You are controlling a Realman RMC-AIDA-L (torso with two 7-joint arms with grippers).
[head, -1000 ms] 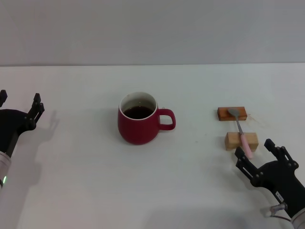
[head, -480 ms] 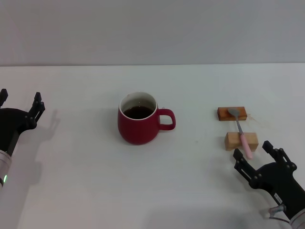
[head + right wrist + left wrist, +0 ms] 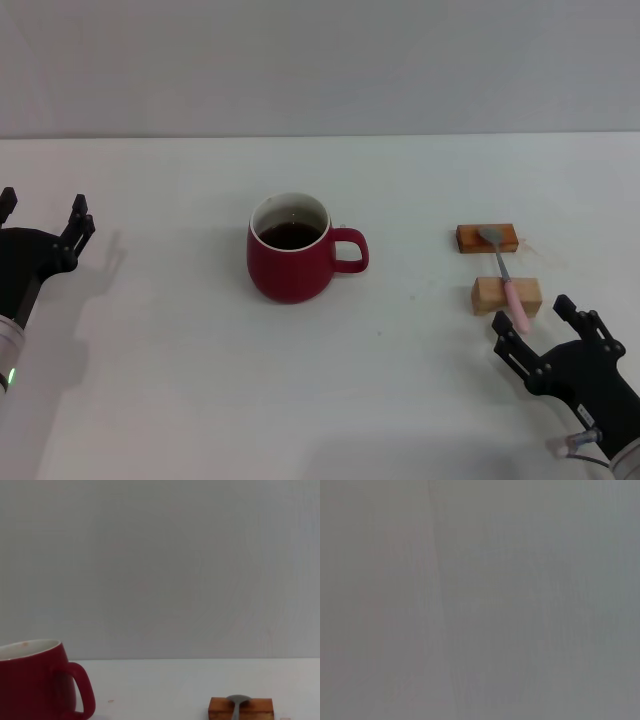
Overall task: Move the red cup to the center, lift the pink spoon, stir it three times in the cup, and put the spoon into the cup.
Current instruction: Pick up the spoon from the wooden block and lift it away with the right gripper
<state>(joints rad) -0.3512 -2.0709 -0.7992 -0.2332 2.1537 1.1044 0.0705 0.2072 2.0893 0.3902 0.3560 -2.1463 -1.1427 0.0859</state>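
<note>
Lying just beyond right fingers — pink spoon.

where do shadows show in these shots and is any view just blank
Head view: the open left gripper throws a soft grey shadow onto the white table; the dark red ceramic cup casts hardly any. Left wrist view: blank, featureless grey. Right wrist view: evenly lit, cup and reddish-brown block without marked shadows.

Dark red cup, pink-handled grey spoon, white table.
</note>
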